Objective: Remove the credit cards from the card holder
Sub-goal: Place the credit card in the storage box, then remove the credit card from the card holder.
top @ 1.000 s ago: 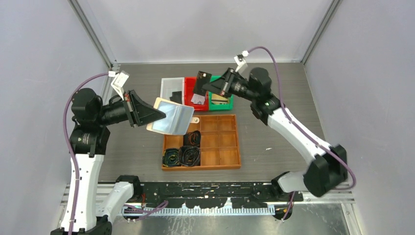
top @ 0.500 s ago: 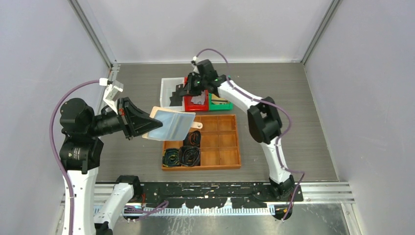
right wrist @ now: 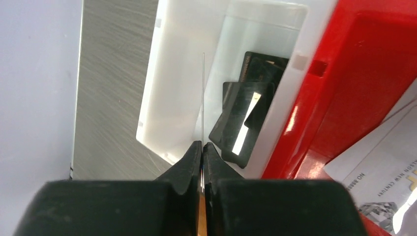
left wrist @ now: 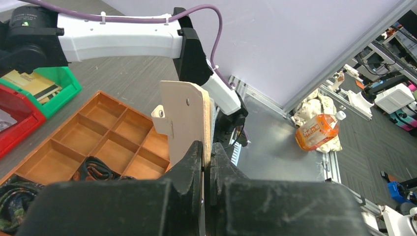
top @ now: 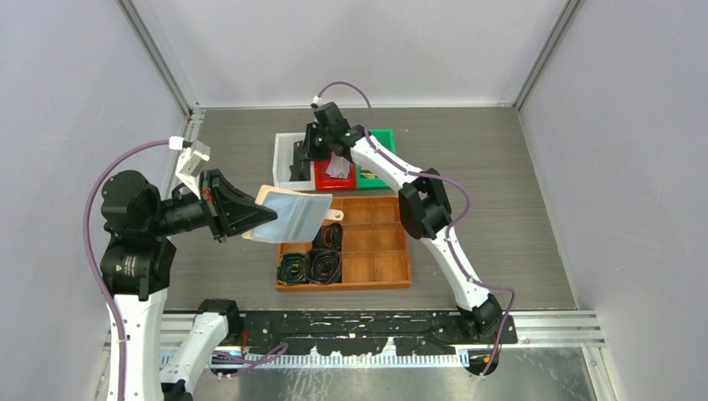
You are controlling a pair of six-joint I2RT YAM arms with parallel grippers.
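Note:
My left gripper is shut on the edge of the tan card holder and holds it open in the air over the far left corner of the wooden tray. Its shiny pale blue inside faces up. In the left wrist view the holder stands edge-on between my fingers. My right gripper is over the white bin, shut on a thin card seen edge-on. Black cards lie in that bin. White cards lie in the red bin and gold cards in the green bin.
The wooden divided tray sits mid-table, with coiled dark belts in its near left compartments. The three small bins stand in a row just behind it. The right arm reaches over the red and green bins.
My right arm has swung left from above the red and green bins to over the white bin, with the card in its grip. My left arm has drawn back a little with the holder.

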